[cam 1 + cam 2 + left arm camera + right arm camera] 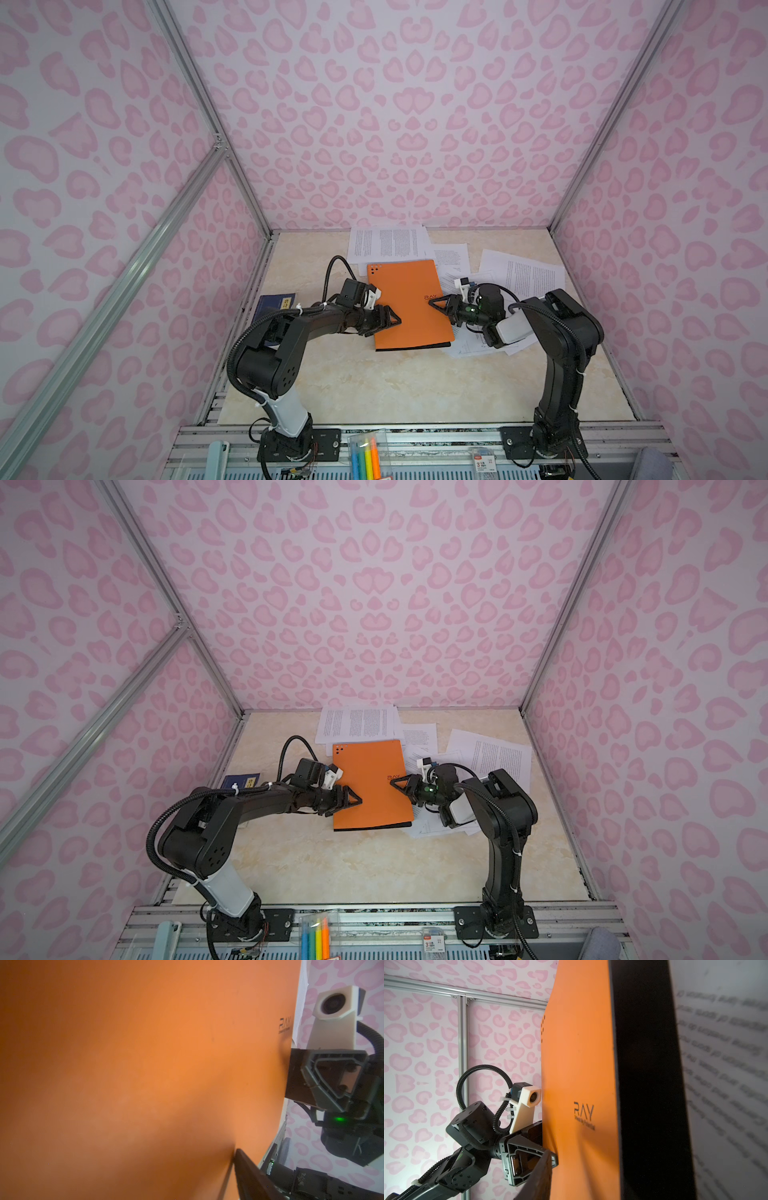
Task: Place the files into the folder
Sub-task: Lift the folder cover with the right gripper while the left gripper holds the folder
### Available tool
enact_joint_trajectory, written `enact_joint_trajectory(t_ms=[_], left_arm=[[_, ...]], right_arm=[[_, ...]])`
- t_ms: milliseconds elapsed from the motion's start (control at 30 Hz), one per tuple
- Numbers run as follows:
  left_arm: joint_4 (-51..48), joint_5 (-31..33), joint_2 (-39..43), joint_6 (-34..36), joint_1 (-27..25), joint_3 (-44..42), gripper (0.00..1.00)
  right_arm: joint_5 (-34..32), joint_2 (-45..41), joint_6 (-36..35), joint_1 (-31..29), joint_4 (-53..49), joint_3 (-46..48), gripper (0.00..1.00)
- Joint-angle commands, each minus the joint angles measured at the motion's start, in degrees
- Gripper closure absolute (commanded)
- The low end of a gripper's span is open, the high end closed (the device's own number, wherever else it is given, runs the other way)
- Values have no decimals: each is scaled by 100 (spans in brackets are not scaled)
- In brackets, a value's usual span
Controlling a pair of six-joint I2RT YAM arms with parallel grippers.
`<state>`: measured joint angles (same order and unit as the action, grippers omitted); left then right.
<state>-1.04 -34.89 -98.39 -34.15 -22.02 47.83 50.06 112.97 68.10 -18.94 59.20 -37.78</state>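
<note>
The folder lies closed in the middle of the beige, marble-patterned table. It is a thin flat rectangle with a smooth matte orange cover. Near its long edge on the right arm's side is a small dark "RAY" logo. The finer line under the logo is too blurred to read. A cluster of small dark dots marks the folder's far corner on the left arm's side. In the right wrist view a black leaf shows beyond the orange cover's logo edge. In both top views a thin black strip runs along the folder's near edge.

The files are white sheets of dense black print, and they lie loose outside the folder. Some overlap behind its far edge, and others fan out beside and partly under its logo edge. Their print is too small or blurred to read.

The left gripper sits at the folder's edge opposite the logo. Its black, triangular-framed fingers stand apart with the cover's edge between them, released rather than pinching. The right gripper meets the logo edge. One flat dark pad lies against the cover there and the other finger is hidden, so I cannot tell whether it is clenched.

A dark blue booklet with a yellow label lies flat beyond the left gripper, apart from the folder.
</note>
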Motion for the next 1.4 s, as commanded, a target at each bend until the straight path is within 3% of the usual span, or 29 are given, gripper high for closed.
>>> enact_joint_trajectory(t_ms=[0,100,300,400,533,667,833,1000,1133,1267,1367], left_arm=[[-257,599,433,149,94,25,1],[-900,1212,927,247,259,132,2],[-2408,2789,1866,574,415,637,2],[-2789,3021,2270,575,435,797,2],[-2950,2787,2864,493,521,841,2],[-3315,2691,3258,490,654,1051,2],[-4353,3192,3282,795,769,1877,2],[-4837,3193,3477,963,942,2495,3],[-5166,2969,3684,878,1373,3169,2],[-5286,2712,3847,840,1645,3651,2],[-5254,2553,4018,790,1701,3758,2]], right_arm=[[108,-187,-315,-21,-315,-43,80],[-14,-620,-784,-28,-1165,-52,99],[-690,-1870,-2339,-133,-4388,-487,100],[-1236,-2390,-2873,-327,-5858,-846,100],[-2178,-2996,-3159,-863,-7260,-1339,100],[-2188,-3305,-2889,-1321,-7407,-1628,70],[-2081,-2895,-2727,-2167,-7354,-2592,52],[-2006,-2189,-2425,-2870,-6693,-3571,46],[-1812,-1153,-2459,-3323,-6300,-4650,41],[-1587,-83,-2582,-3476,-6144,-5644,38],[-1657,67,-2920,-3455,-6444,-5864,36]])
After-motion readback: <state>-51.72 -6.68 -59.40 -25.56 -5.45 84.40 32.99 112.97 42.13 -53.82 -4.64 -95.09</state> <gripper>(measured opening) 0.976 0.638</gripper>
